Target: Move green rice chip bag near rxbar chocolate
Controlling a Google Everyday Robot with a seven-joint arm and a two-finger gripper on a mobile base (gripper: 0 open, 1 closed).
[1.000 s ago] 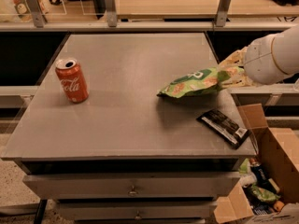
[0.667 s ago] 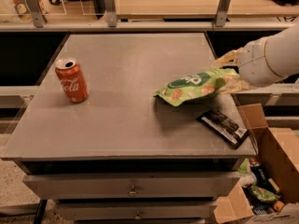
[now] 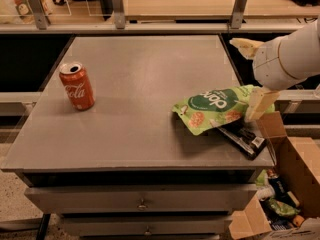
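Note:
The green rice chip bag (image 3: 215, 108) lies flat on the grey table (image 3: 140, 79) at its right side, with its lower right edge overlapping the top of the rxbar chocolate (image 3: 246, 138). The dark bar lies at an angle near the table's front right corner. My gripper (image 3: 252, 76) is at the bag's right end, reaching in from the right. Its fingers are spread wide: one pale finger (image 3: 244, 46) points up and back, the other (image 3: 259, 104) hangs down at the bag's right edge. Nothing is held between them.
A red Coca-Cola can (image 3: 77, 85) stands upright at the table's left side. An open cardboard box (image 3: 295, 169) with clutter sits on the floor beside the table's right front corner. A railing and a wooden counter (image 3: 175, 4) run behind the table.
The bag has come down and moved a little right and forward, from held tilted above the table to lying on it over the bar. The gripper's fingers have spread apart.

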